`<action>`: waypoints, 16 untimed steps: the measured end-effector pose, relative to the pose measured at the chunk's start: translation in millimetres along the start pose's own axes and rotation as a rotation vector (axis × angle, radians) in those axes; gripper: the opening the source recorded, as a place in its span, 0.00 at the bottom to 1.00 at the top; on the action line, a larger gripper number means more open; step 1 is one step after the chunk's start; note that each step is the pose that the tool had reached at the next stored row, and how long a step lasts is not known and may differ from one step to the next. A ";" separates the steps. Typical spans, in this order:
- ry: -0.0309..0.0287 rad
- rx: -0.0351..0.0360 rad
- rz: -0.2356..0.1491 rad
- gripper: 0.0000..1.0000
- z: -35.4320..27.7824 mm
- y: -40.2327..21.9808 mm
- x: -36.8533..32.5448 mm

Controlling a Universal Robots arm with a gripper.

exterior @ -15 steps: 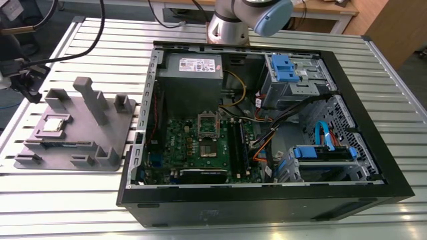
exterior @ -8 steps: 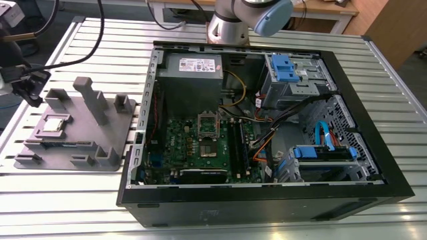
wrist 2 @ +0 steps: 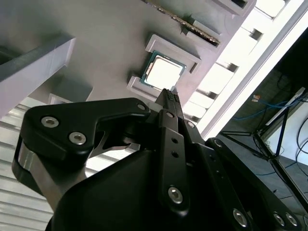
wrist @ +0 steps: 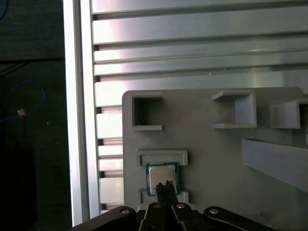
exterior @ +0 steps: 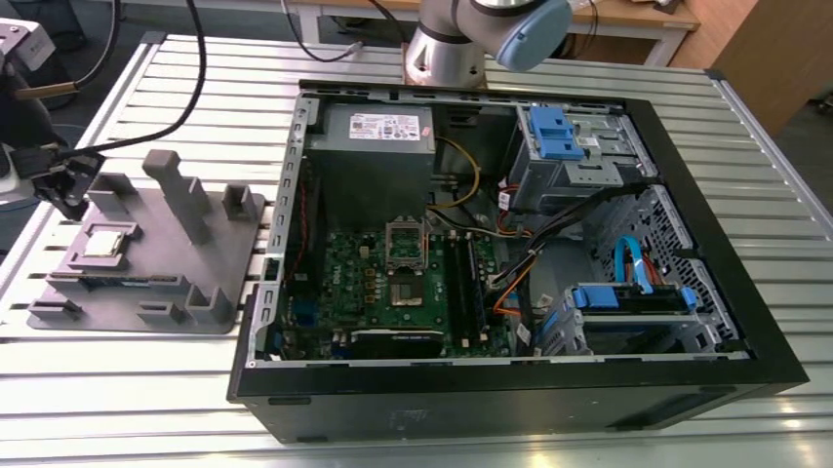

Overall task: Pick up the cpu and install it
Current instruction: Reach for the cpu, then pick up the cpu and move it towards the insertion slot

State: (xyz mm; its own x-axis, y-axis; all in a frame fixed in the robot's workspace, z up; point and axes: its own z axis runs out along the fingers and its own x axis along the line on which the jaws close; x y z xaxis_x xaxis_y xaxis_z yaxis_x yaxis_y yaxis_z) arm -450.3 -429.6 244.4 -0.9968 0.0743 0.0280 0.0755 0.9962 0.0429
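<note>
First wrist view, gripper (wrist: 166,185): black fingers drawn together into one narrow point with nothing clamped between them; the point overlaps the cpu's face.
Second wrist view, gripper (wrist 2: 168,94): the same pinched-together point, aimed at the cpu just beyond it; whether the tip meets the metal cannot be told.
Exterior view, gripper (exterior: 62,185): hangs above the fixture plate, at the exterior view's left.
Cpu (wrist: 159,175) (wrist 2: 165,73) (exterior: 104,241): right under the fingertips, lying flat in a shallow square recess of the fixture plate, silver top upward with a green rim showing; not yet lifted.
Fixture plate (wrist: 202,144) (wrist 2: 96,43) (exterior: 170,263): grey plastic, beneath the gripper; raised blocks, open-sided pockets and tall upright slabs stand near the cpu's recess.
Table (wrist: 192,48) (exterior: 131,390): slotted aluminium, under the plate and running on mainly toward the exterior view's right, its left edge close by the gripper.
Computer case (exterior: 521,409): black, laid open, well apart from the gripper toward the exterior view's right.
Motherboard (exterior: 377,297): green, on the case floor, on the side nearest the gripper.
Socket (exterior: 404,255): metal-framed square on the motherboard, well apart from the gripper and the cpu.
Arm (exterior: 482,29): silver with a blue cap, beyond the case.
</note>
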 end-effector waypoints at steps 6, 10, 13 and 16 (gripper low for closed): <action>0.0001 0.0000 0.000 0.11 3.8 -0.3 -0.2; 0.0001 0.0001 0.000 0.11 3.8 -0.3 -0.2; 0.0001 0.0000 0.000 0.11 3.9 -0.3 -0.2; -0.0001 -0.0001 0.000 0.11 4.5 -0.3 -0.2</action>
State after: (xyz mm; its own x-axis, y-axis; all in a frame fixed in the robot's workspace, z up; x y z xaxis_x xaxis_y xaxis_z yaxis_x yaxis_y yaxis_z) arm -450.2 -429.7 239.9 -0.9969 0.0742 0.0279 0.0753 0.9962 0.0430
